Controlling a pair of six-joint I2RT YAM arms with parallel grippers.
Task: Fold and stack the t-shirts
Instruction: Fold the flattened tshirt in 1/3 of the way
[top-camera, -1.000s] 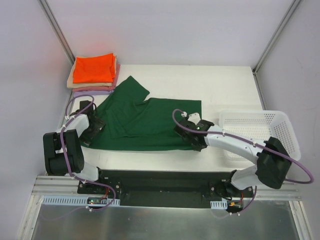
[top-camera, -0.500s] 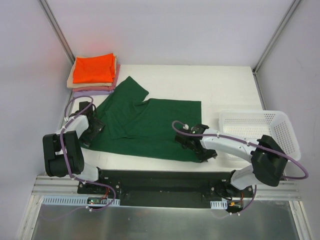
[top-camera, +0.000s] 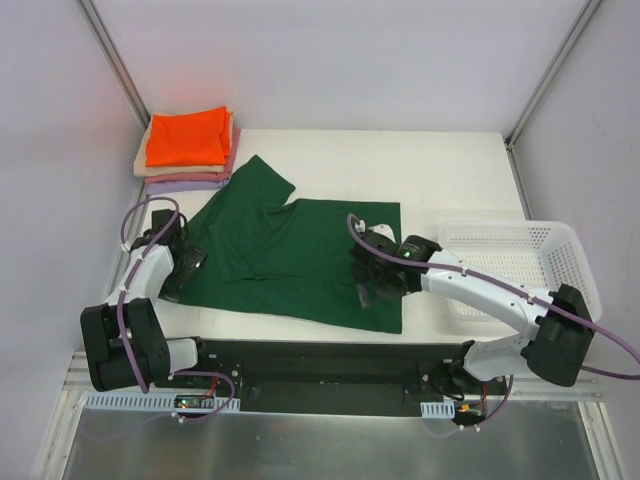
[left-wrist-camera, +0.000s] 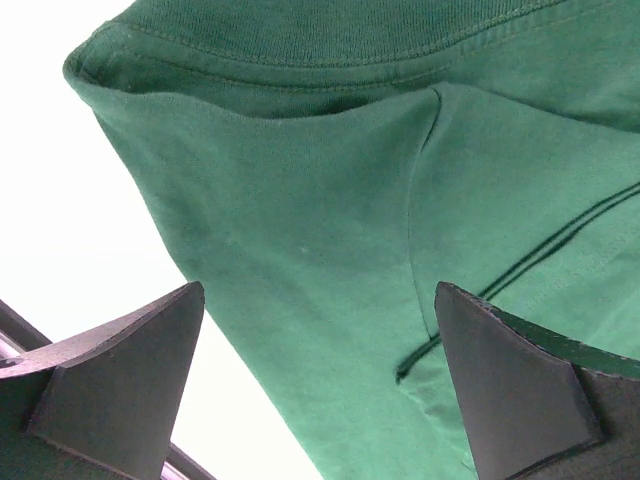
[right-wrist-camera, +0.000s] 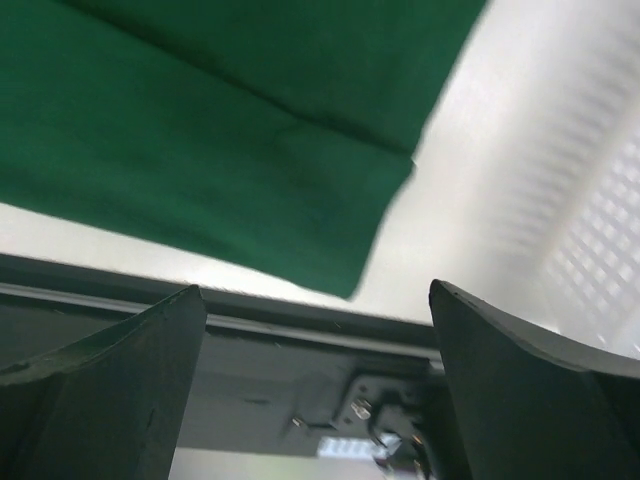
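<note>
The large dark green t-shirt (top-camera: 290, 250) lies spread on the white table, with its near right corner close to the front edge. A stack of folded t-shirts sits at the back left, bright orange (top-camera: 187, 137) on top and lavender (top-camera: 186, 184) at the bottom. My left gripper (top-camera: 188, 268) hovers open over the green shirt's left edge; in the left wrist view the green cloth (left-wrist-camera: 330, 200) lies below the spread left gripper (left-wrist-camera: 320, 390). My right gripper (top-camera: 372, 285) is open above the shirt's near right part. The right wrist view shows the shirt corner (right-wrist-camera: 330, 250) beyond the empty right gripper (right-wrist-camera: 318, 390).
A white mesh basket (top-camera: 505, 228) stands at the right of the table, blurred at the right of the right wrist view as the basket (right-wrist-camera: 600, 220). The black base rail (top-camera: 320, 365) runs along the near edge. Grey walls enclose the table.
My right gripper was shut on the shirt's near right hem, dragged it toward the front edge, then opened, let go and rose. The left arm shifted slightly.
</note>
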